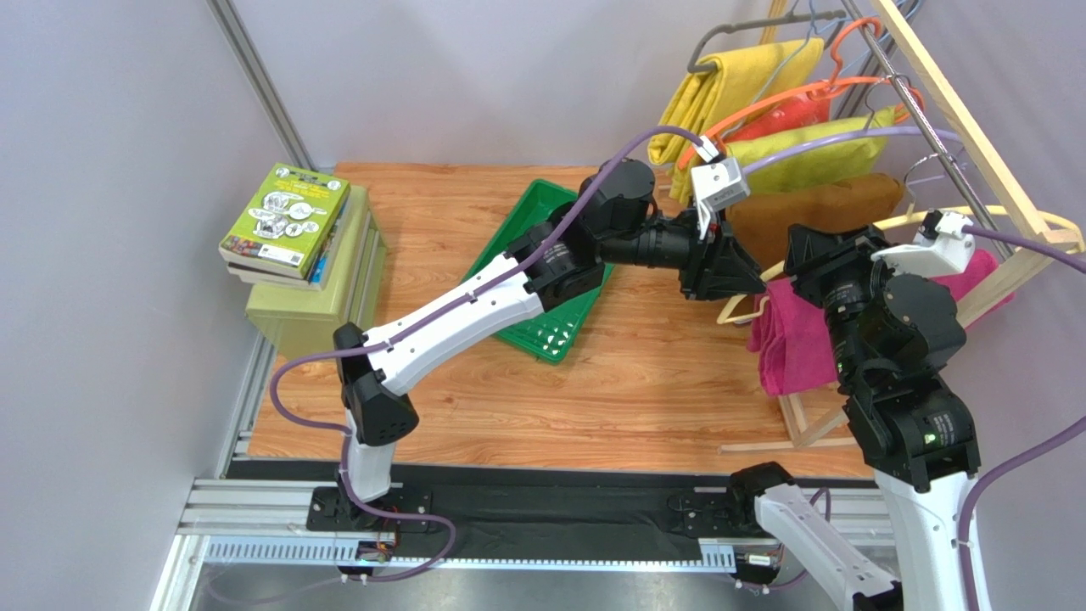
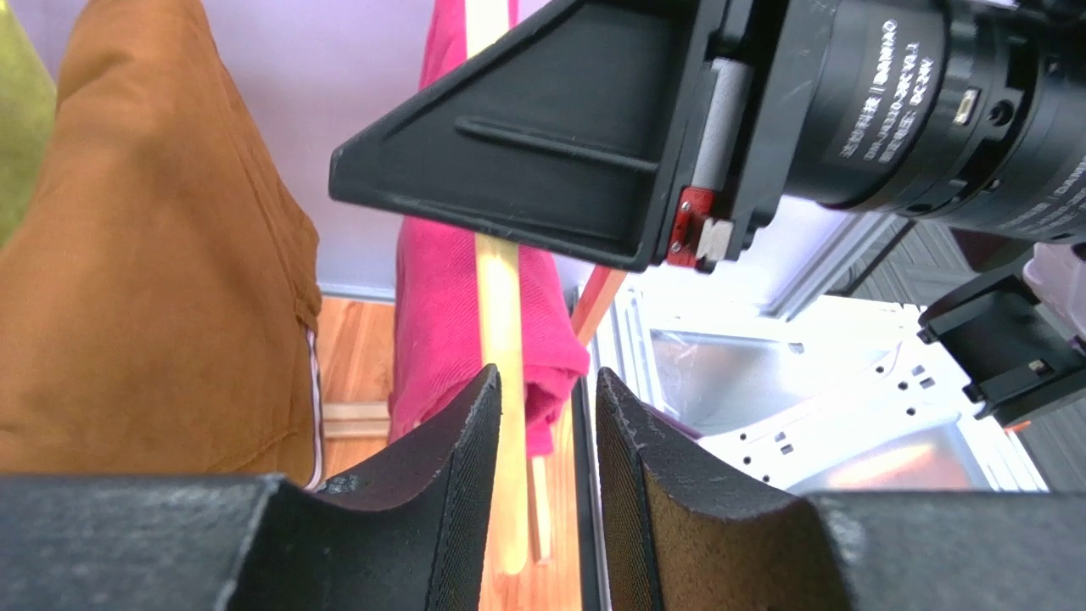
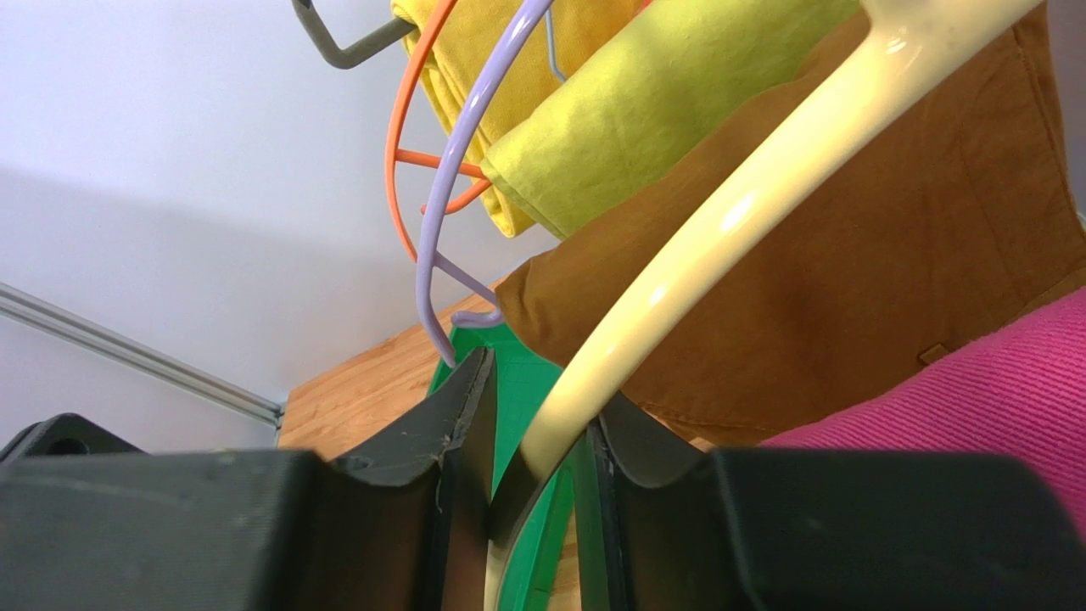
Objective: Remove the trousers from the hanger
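The magenta-pink trousers hang folded over the cream hanger at the near end of the wooden rack. My right gripper is shut on the hanger's curved arm, which runs down between its fingers; the trousers show at the lower right. My left gripper reaches in from the left, just beside the right one. Its jaws stand a little apart, empty. Past them I see the trousers around a pale straight bar.
A brown garment hangs right behind the trousers, then olive-green and yellow ones on orange and grey hangers. A green tray lies under my left arm. Books sit on a box at the left.
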Available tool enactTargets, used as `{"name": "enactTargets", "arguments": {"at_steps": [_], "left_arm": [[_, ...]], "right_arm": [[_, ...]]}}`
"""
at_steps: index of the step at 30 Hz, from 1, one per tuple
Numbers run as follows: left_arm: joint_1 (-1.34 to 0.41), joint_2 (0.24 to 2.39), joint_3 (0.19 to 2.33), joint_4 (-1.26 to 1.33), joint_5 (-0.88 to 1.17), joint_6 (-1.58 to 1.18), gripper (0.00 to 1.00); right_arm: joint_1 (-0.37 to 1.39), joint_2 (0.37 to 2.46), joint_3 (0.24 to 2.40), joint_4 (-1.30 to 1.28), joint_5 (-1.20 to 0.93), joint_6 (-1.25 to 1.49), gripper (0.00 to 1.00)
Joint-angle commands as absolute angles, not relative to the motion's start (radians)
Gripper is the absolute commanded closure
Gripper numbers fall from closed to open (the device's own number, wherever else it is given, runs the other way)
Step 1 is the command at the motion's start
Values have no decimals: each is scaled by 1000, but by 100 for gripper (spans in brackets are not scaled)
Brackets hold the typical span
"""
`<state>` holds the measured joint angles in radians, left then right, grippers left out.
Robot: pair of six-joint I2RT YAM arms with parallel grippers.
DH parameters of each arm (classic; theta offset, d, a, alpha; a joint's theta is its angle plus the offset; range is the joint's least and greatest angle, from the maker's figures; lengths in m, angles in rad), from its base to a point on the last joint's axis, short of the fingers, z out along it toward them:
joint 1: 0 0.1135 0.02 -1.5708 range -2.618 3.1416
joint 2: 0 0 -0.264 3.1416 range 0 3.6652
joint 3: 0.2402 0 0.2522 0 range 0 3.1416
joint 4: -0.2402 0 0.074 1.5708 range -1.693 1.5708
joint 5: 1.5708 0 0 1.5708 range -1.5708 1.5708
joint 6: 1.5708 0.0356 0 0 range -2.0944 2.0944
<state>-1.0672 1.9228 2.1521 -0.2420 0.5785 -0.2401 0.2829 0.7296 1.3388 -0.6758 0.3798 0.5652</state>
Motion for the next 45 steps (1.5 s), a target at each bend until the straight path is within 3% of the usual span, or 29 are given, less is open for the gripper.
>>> {"name": "enactTargets", "arguments": {"at_steps": [1, 5, 10, 17, 26, 31, 36, 41, 45], "left_arm": [[-1075, 1911, 2115, -180, 629, -247, 59], [-1075, 1945, 2112, -160, 607, -245, 53], [-1075, 2026, 2184, -163, 615, -249, 52], [-1072, 2112, 2278, -167, 601, -265, 81], [-1055, 2189, 2413, -155, 637, -336, 89], [-1054, 2151, 2376, -149, 641, -347, 90], [-1052, 2065, 2241, -153, 629, -344, 89], [-1054, 1905, 2067, -164, 592, -328, 73], [-1054, 1766, 1919, -144, 575, -340, 66]], "right_arm": [[287, 707, 1336, -545, 319, 442, 80], [287, 701, 1309, -519, 299, 425, 81], [288, 718, 1319, -494, 264, 408, 84], [287, 773, 1397, -502, 221, 336, 98], [287, 844, 1483, -515, 126, 249, 100], [287, 870, 1508, -569, 45, 253, 100], [288, 900, 1540, -655, -72, 265, 100], [287, 920, 1566, -730, -173, 290, 100], [287, 910, 1569, -788, -245, 357, 100]]}}
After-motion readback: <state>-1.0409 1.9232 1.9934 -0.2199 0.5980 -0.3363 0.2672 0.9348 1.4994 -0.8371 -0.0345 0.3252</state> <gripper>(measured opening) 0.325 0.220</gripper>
